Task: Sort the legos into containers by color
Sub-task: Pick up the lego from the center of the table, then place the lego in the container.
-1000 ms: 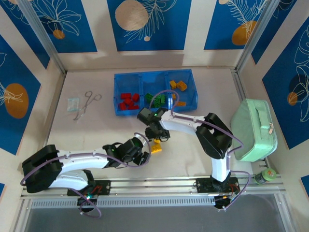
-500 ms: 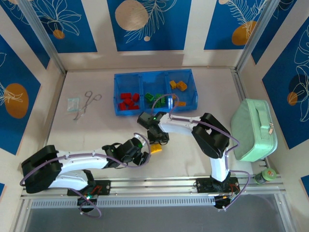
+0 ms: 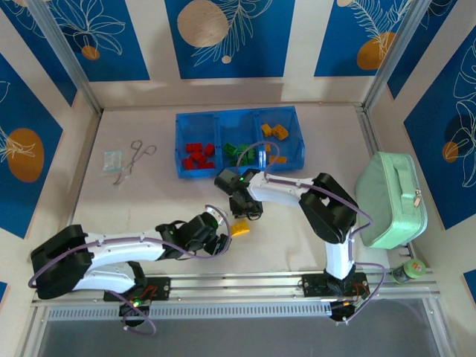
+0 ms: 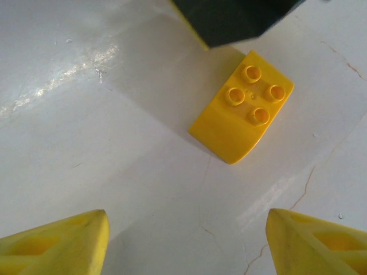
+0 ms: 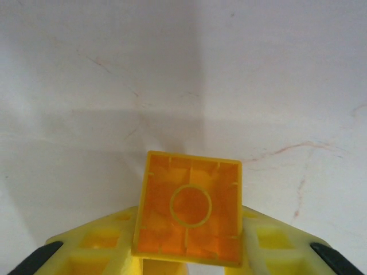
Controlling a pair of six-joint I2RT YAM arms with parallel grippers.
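Your right gripper (image 5: pixel 188 243) clamps an orange-yellow brick (image 5: pixel 188 207) between its fingers, hollow underside facing the wrist camera. Your left gripper (image 4: pixel 186 243) stands spread wide and empty; a yellow four-stud brick (image 4: pixel 241 109) lies on the table (image 4: pixel 103 149) just ahead of it.

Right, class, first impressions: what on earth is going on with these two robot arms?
Two arms are sorting toy bricks by color into a blue tray, whose three compartments hold red bricks, green bricks and orange-yellow bricks. The right gripper is clamped on a yellow brick. The left gripper hovers open near a second yellow brick lying studs-up on the table.
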